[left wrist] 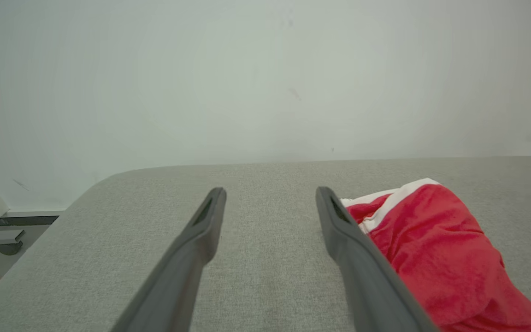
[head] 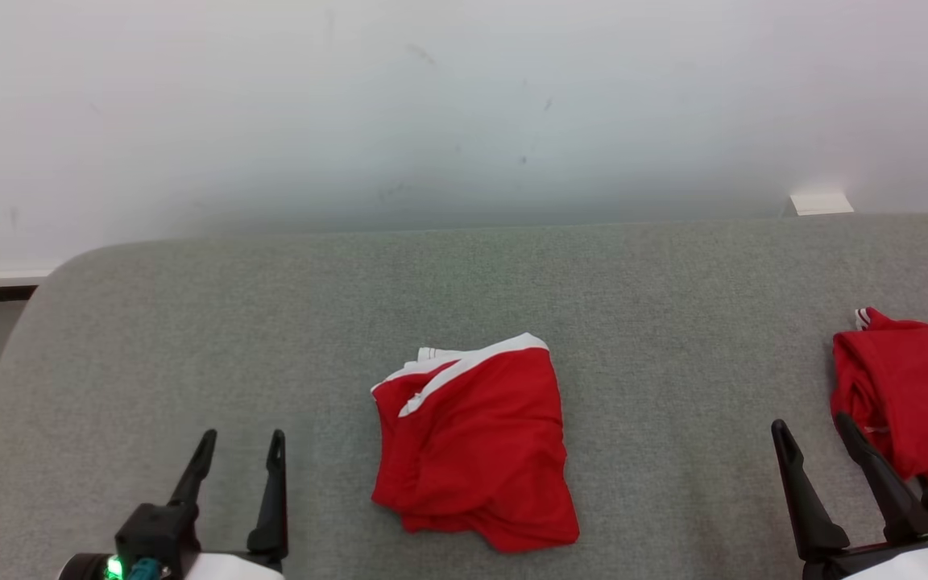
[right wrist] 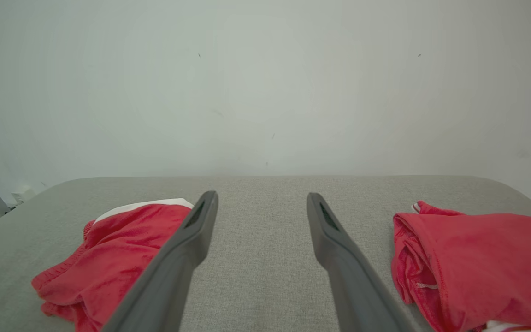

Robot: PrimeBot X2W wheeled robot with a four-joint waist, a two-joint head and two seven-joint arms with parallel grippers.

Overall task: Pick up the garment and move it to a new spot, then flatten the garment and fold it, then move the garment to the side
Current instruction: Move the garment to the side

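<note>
**Two red garments, one likely mix-up**

The crumpled red fabric garment with white trim (head: 476, 451) lies centred on the grey upholstered surface (head: 190, 338), between the grippers. The left gripper (head: 242, 439) and the right gripper (head: 810, 423) both stand wide open, empty. A second red cloth bundle (head: 907, 387) sits just beside the right gripper and could get snagged instead. Nothing blocks the approach.
</note>
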